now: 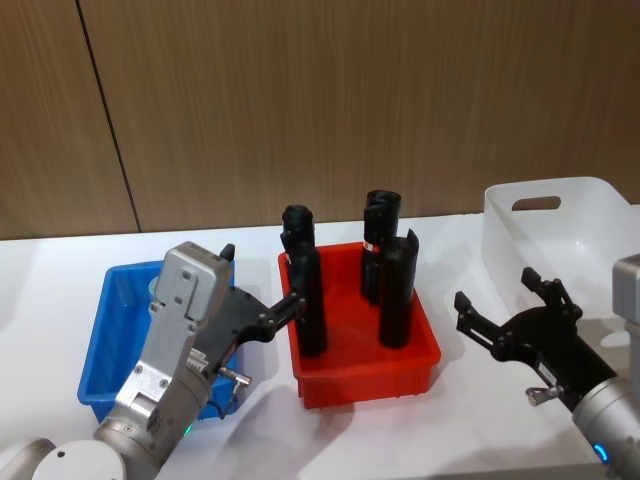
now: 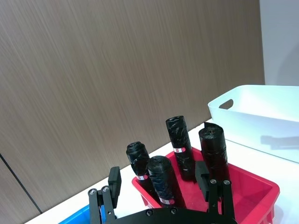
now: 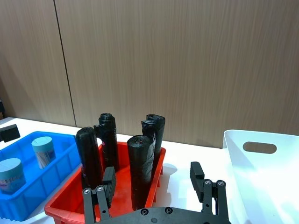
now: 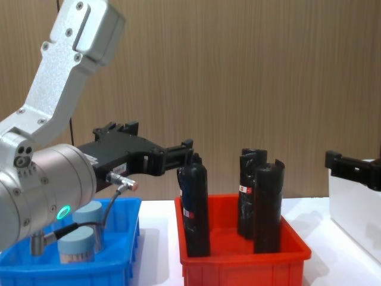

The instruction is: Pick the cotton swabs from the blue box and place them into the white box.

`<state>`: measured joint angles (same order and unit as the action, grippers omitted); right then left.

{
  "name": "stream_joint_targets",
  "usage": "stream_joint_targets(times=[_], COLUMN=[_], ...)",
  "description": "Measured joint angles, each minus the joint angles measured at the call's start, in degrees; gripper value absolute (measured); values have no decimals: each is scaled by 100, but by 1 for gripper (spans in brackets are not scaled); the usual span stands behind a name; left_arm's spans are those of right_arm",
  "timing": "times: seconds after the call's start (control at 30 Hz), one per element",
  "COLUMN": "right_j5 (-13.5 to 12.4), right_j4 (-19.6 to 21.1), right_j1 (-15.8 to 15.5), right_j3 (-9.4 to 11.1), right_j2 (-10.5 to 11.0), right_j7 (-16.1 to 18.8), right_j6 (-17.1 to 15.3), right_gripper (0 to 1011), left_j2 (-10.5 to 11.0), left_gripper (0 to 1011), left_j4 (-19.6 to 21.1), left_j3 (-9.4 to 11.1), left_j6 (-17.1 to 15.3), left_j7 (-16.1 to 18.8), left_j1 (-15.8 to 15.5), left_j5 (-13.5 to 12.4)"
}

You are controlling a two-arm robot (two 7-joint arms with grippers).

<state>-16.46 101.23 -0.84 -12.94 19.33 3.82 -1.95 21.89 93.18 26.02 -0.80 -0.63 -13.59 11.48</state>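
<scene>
Two cotton swab jars (image 3: pixel 43 151) upright in blue box (image 1: pixel 100 340), desk's (image 1: pixel 50 270) left side. Left hand (image 1: pixel 262 278) above box's right side, fingers apart, empty. Right hand (image 1: pixel 497 290) over desk between red bin (image 1: pixel 370 380) and white box (image 1: pixel 600 230), fingers apart, empty.

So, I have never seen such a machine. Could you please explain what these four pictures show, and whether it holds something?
It is a robot with two arms, each ending in a claw. One picture looks down from its head, one looks across from its chest, and two come from cameras on the wrists. On the white table stand a blue box with two jars of cotton swabs, a red bin with four black cylinders, and a white box. The left claw hovers above the blue box, the right claw near the white box. Both are open and hold nothing.
</scene>
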Motion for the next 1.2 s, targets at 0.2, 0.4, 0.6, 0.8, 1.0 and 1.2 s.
stream_joint_targets(times=[0.2, 0.4, 0.6, 0.8, 1.0, 1.2], right_j5=[0, 0, 0, 0, 0, 0], right_j4=[0, 0, 0, 0, 0, 0], right_j1=[0, 0, 0, 0, 0, 0], right_j3=[0, 0, 0, 0, 0, 0], right_j2=[0, 0, 0, 0, 0, 0], right_j7=[0, 0, 0, 0, 0, 0], right_j6=[0, 0, 0, 0, 0, 0], right_gripper=[1001, 1002, 1001, 1002, 1002, 1001], left_j2=[0, 0, 0, 0, 0, 0], left_gripper=[1004, 1004, 1004, 1004, 1004, 1004], left_j4=[0, 0, 0, 0, 0, 0], left_j3=[0, 0, 0, 0, 0, 0], left_j6=[0, 0, 0, 0, 0, 0], left_j7=[0, 0, 0, 0, 0, 0], left_j1=[0, 0, 0, 0, 0, 0], left_j5=[0, 0, 0, 0, 0, 0])
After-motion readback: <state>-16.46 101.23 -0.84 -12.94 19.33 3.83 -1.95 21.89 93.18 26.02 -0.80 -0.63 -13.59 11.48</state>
